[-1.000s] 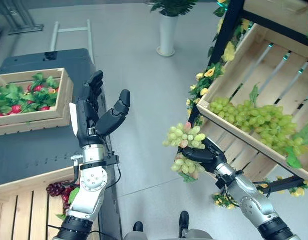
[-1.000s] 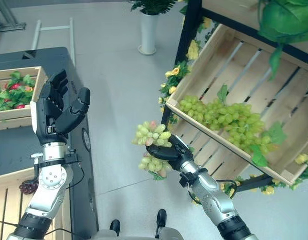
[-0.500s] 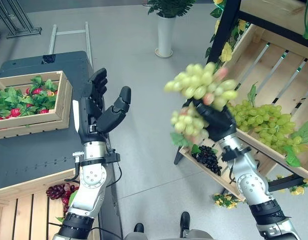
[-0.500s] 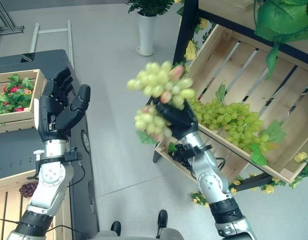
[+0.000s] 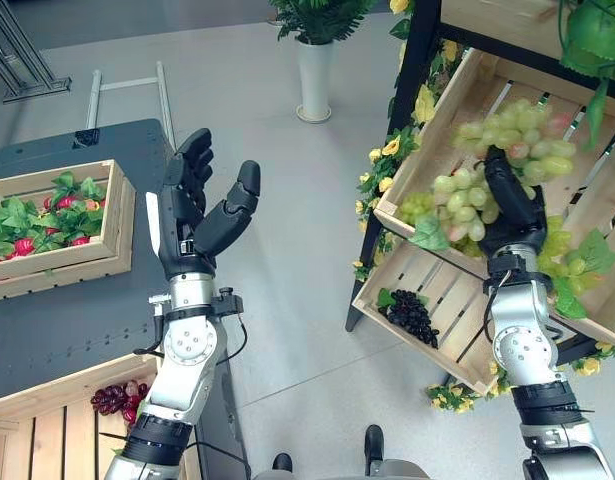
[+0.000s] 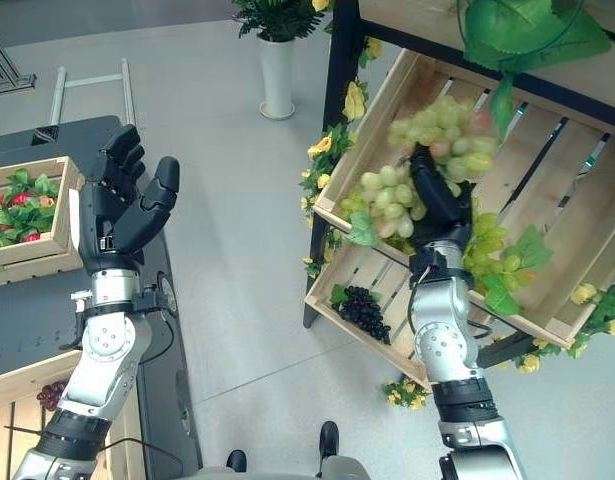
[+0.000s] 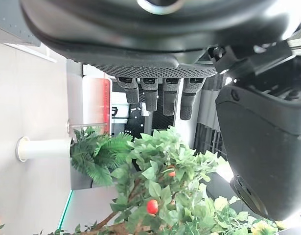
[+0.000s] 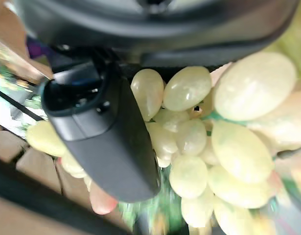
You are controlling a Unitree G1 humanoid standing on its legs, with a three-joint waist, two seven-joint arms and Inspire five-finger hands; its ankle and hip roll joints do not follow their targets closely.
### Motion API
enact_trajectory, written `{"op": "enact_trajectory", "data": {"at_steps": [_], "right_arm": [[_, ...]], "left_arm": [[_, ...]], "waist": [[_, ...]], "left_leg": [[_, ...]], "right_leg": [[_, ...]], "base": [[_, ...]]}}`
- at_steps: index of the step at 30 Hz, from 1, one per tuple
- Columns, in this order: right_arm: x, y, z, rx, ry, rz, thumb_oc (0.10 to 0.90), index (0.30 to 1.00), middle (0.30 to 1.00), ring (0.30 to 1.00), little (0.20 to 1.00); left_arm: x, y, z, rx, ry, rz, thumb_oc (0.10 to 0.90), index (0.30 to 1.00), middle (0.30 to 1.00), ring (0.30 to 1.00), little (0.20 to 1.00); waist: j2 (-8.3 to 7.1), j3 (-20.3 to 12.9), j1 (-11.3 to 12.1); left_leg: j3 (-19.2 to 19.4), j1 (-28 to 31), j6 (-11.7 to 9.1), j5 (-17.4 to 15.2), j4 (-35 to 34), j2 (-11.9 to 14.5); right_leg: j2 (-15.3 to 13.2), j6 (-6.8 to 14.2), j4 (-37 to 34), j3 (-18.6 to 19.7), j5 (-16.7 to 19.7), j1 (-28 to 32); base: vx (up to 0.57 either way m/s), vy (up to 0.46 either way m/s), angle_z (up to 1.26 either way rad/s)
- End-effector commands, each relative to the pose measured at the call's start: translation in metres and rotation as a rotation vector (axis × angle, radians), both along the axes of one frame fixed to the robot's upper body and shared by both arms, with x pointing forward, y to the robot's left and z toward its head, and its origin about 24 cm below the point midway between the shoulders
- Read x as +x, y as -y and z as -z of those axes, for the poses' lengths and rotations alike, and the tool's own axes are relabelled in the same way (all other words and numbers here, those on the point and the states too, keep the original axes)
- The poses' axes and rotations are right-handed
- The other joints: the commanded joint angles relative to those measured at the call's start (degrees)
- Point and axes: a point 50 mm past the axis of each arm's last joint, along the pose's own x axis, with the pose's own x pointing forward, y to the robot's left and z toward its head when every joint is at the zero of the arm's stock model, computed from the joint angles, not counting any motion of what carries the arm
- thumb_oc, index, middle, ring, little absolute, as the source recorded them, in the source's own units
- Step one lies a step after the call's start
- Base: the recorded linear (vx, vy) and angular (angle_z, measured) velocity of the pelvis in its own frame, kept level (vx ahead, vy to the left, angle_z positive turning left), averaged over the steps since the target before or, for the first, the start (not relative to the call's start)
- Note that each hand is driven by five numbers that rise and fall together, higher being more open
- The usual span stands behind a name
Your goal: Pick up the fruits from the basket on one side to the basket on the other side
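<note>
Right hand [image 5: 512,205] has its fingers wrapped round a green grape bunch [image 5: 492,155], held up in front of the slanted crate [image 6: 547,215] w/ more grapes, prob not touching it. Left hand [image 5: 192,215] raised, fingers spread, holding nothing.

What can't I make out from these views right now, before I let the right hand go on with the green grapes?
- Right hand: in the eye views the green grape bunch covers its fingertips.
- Grapes lying in the upper crate: the held bunch and the arm hide most of them.
- Crate of red fruit: cut off by the left eye view's edge.
- Dark grapes in the lower crate: too small to count.
- Left hand: open, nothing hidden.
</note>
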Motion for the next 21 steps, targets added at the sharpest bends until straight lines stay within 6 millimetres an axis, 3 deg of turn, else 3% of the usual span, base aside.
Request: {"op": "enact_trajectory", "data": {"at_steps": [1, 9, 12, 13, 14, 15, 16, 21], "right_arm": [[0.0, 0.033, -0.083, -0.28, 0.268, 0.27, 0.4, 0.3, 0.3, 0.3, 0.3], [-0.002, 0.106, -0.081, -0.729, -0.039, 0.62, 0.4, 0.3, 0.3, 0.3, 0.3], [-0.001, 0.123, -0.079, -0.87, -0.17, 0.66, 0.4, 0.3, 0.3, 0.3, 0.3], [0.0, 0.126, -0.077, -0.944, -0.226, 0.66, 0.535, 0.502, 0.502, 0.502, 0.502], [0.0, 0.132, -0.078, -1.088, -0.313, 0.681, 0.728, 0.792, 0.792, 0.792, 0.792], [0.001, 0.132, -0.078, -1.089, -0.312, 0.681, 0.728, 0.792, 0.792, 0.792, 0.792], [0.0, 0.139, -0.08, -1.261, -0.402, 0.711, 0.8, 0.9, 0.9, 0.9, 0.9], [-0.002, 0.162, -0.083, -1.434, -0.65, 0.719, 0.8, 0.9, 0.9, 0.9, 0.9]], "left_arm": [[0.015, 0.009, -0.037, 0.059, 0.155, 0.067, 0.8, 0.9, 0.9, 0.9, 0.9], [0.013, 0.011, -0.038, 0.072, 0.159, 0.095, 0.8, 0.9, 0.9, 0.9, 0.9], [0.014, 0.013, -0.04, 0.074, 0.161, 0.105, 0.8, 0.9, 0.9, 0.9, 0.9], [0.014, 0.014, -0.041, 0.077, 0.16, 0.108, 0.8, 0.9, 0.9, 0.9, 0.9], [0.014, 0.015, -0.041, 0.078, 0.159, 0.11, 0.8, 0.9, 0.9, 0.9, 0.9], [0.014, 0.014, -0.041, 0.077, 0.16, 0.109, 0.8, 0.9, 0.9, 0.9, 0.9], [0.015, 0.015, -0.042, 0.083, 0.157, 0.115, 0.8, 0.9, 0.9, 0.9, 0.9], [0.015, 0.021, -0.044, 0.092, 0.157, 0.131, 0.8, 0.9, 0.9, 0.9, 0.9]], "waist": [[-0.08, -7.0, -0.4], [-0.83, -6.5, 0.3], [-1.19, -6.3, 0.7], [-1.36, -6.3, 0.8], [-1.57, -6.2, 0.9], [-1.51, -6.2, 0.9], [-1.83, -6.0, 1.1], [-2.82, -5.8, 1.5]], "left_leg": [[-3.1, -5.2, 0.0, 0.8, -0.2, 0.8], [-3.7, -5.4, -0.2, 1.2, -0.2, 0.8], [-4.1, -5.5, -0.2, 1.3, -0.2, 0.6], [-4.1, -5.6, -0.2, 1.4, -0.2, 0.6], [-4.2, -5.7, -0.2, 1.5, -0.2, 0.6], [-4.2, -5.6, -0.2, 1.5, -0.2, 0.6], [-4.3, -5.7, -0.2, 1.6, -0.2, 0.6], [-4.5, -5.5, -0.1, 1.4, -0.2, 0.5]], "right_leg": [[-2.5, 0.9, 0.1, -2.2, -5.6, 6.0], [-2.5, 1.0, 0.1, -3.0, -5.4, 6.2], [-2.7, 1.1, 0.1, -3.5, -5.3, 6.2], [-2.7, 1.1, 0.1, -3.6, -5.3, 6.2], [-2.8, 1.1, 0.1, -3.8, -5.2, 6.2], [-2.8, 1.1, 0.1, -3.9, -5.2, 6.2], [-2.8, 1.2, 0.1, -4.0, -5.1, 6.2], [-2.7, 1.4, 0.1, -4.5, -5.2, 6.5]], "base": [[0.0, 0.0, 0.0], [0.0, 0.0, 0.0], [0.0, -0.002, 0.01], [-0.02, -0.016, 0.04], [-0.02, -0.01, 0.03], [-0.03, -0.01, 0.03], [-0.04, -0.009, 0.03], [-0.02, -0.005, 0.01]]}}
